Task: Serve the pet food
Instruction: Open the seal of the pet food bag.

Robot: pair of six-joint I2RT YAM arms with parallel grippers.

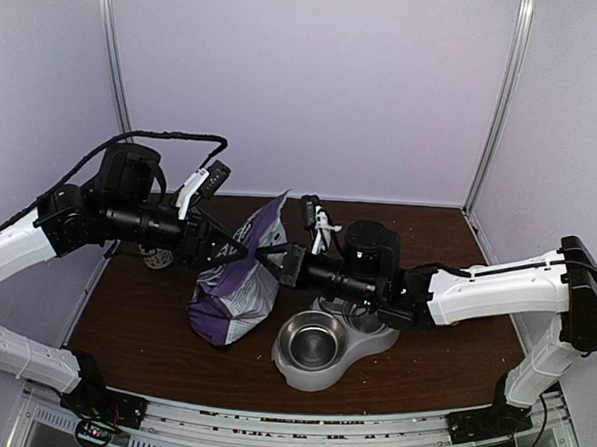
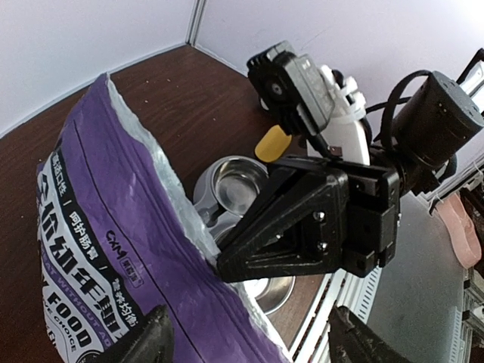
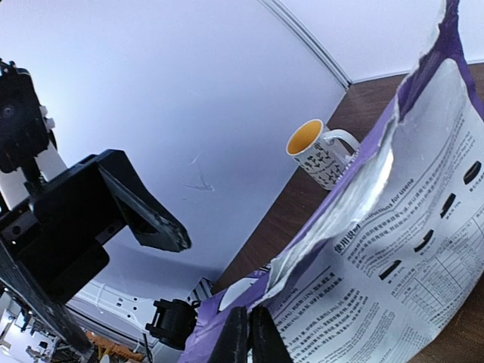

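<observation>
The purple-and-white pet food bag [image 1: 237, 285] stands at the table's middle with its torn top open. No kibble shows in any view; the bag's contents are hidden. My right gripper [image 1: 276, 261] is shut on the torn top edge of the bag [image 3: 393, 257], its fingertips [image 3: 240, 336] pinched together on the foil. My left gripper [image 1: 233, 248] is open on the other side of the bag's top. Its two fingers [image 2: 148, 337] stand wide apart, with the bag's purple face [image 2: 113, 249] between them. The right gripper's black jaw block [image 2: 302, 219] sits close in front of it.
A grey double feeder with steel bowls [image 1: 310, 339] lies right of the bag, under my right arm; it also shows in the left wrist view [image 2: 236, 185]. A yellow scoop [image 2: 272, 144] shows behind the right wrist. A patterned mug [image 3: 318, 155] stands at the back left [image 1: 156, 258].
</observation>
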